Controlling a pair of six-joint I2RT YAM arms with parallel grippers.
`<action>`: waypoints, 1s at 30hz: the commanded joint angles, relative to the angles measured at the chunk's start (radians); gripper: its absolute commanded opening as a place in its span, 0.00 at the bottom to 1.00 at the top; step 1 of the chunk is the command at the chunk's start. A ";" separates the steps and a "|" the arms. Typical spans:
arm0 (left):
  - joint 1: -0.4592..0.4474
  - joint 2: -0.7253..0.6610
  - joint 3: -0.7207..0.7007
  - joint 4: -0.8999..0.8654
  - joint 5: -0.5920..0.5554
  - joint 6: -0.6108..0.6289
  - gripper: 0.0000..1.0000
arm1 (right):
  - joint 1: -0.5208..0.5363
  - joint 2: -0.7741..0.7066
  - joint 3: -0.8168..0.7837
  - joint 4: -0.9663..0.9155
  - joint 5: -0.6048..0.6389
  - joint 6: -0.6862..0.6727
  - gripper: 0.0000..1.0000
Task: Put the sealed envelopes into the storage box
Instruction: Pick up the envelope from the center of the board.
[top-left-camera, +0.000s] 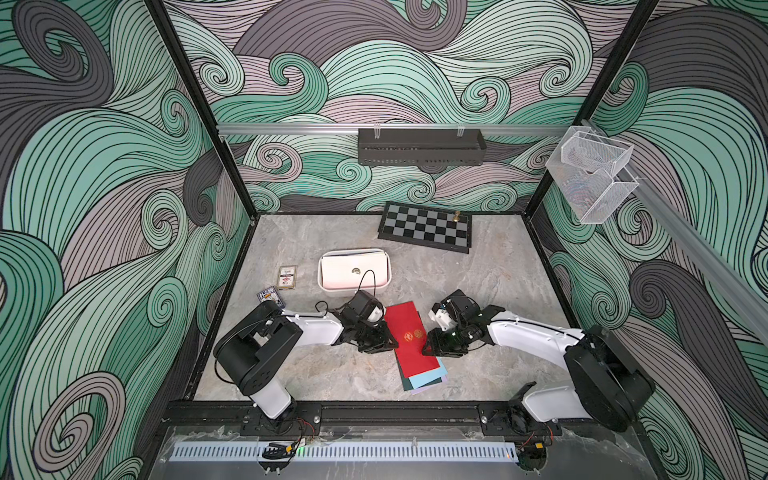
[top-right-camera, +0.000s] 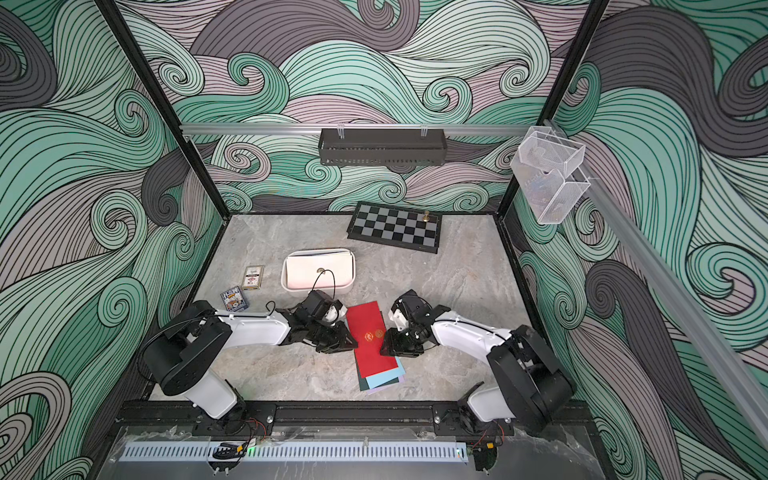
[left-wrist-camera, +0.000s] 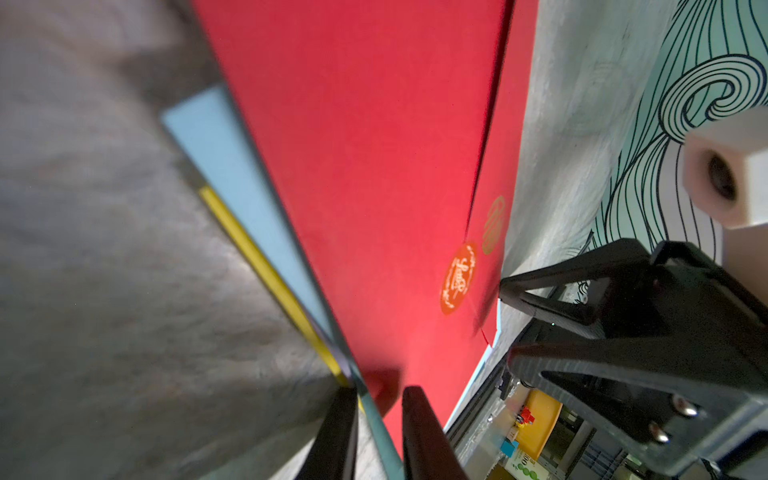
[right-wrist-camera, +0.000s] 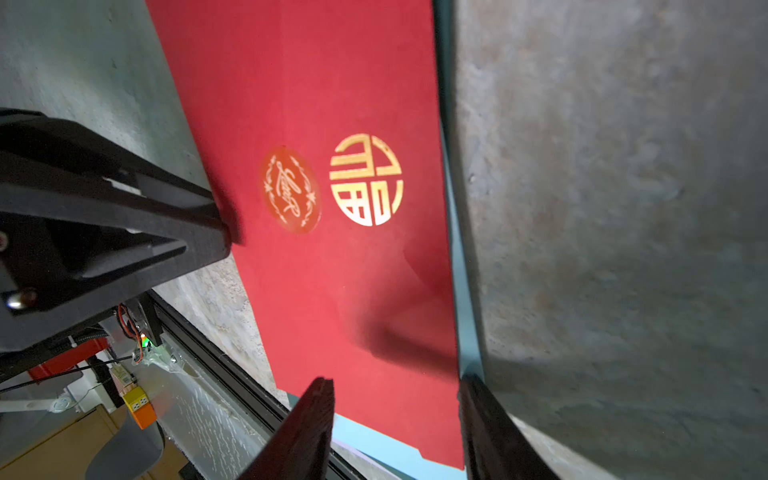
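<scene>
Left claw (top-left-camera: 392, 343) sits narrow astride one long edge of the red envelope (top-left-camera: 409, 336), grip unclear, right claw (top-left-camera: 426, 349) wide at the opposite edge, atop several sealed envelopes (top-left-camera: 428, 376) still piled by the desk's front edge, while the storage box (top-left-camera: 332, 291) mid-desk already holds some

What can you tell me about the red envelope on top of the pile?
The red envelope is a long, flat rectangle of matte paper, lying flap side up on a fanned pile of other envelopes on the grey table. A round orange sticker seals the flap, beside a gold emblem. The left gripper and the right gripper each straddle one long edge; the right one's jaws stand open. Whether either presses it is unclear.
</scene>
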 joint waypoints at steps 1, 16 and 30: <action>0.002 0.013 -0.024 -0.044 -0.021 0.008 0.24 | -0.003 -0.016 -0.019 -0.039 0.039 -0.006 0.53; 0.001 0.031 -0.018 -0.040 -0.017 0.008 0.24 | -0.002 -0.035 -0.004 0.047 -0.112 0.022 0.52; 0.001 0.033 -0.018 -0.038 -0.014 0.010 0.24 | -0.001 -0.021 0.013 0.161 -0.154 0.069 0.50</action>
